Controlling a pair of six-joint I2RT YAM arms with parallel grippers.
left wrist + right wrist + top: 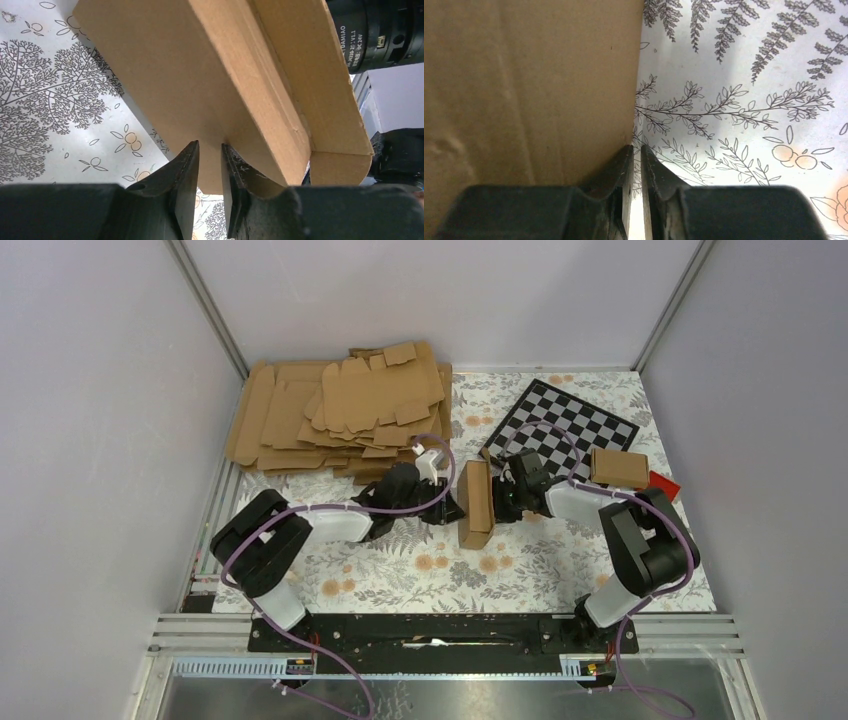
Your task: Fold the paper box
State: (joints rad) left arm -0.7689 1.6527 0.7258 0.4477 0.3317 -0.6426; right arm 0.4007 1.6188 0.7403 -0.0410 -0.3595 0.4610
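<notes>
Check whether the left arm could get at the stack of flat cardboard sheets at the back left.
Probably yes. The stack lies just beyond the left gripper with nothing between them. That gripper is at the paper box, so it would have to leave it first.

My left arm (335, 523) bends at the elbow, down near the table's front edge, and reaches in toward the middle. My right arm (575, 502) does the same from the other side, so my two wrists point at each other. My left gripper (452, 510) and my right gripper (500, 502) are low over the table and near each other, but they do not touch. In the left wrist view, my left fingers (186, 170) are almost together, with a thin gap between the tips. In the right wrist view, my right fingers (651, 170) are closer still, with only a slit between them.
</notes>
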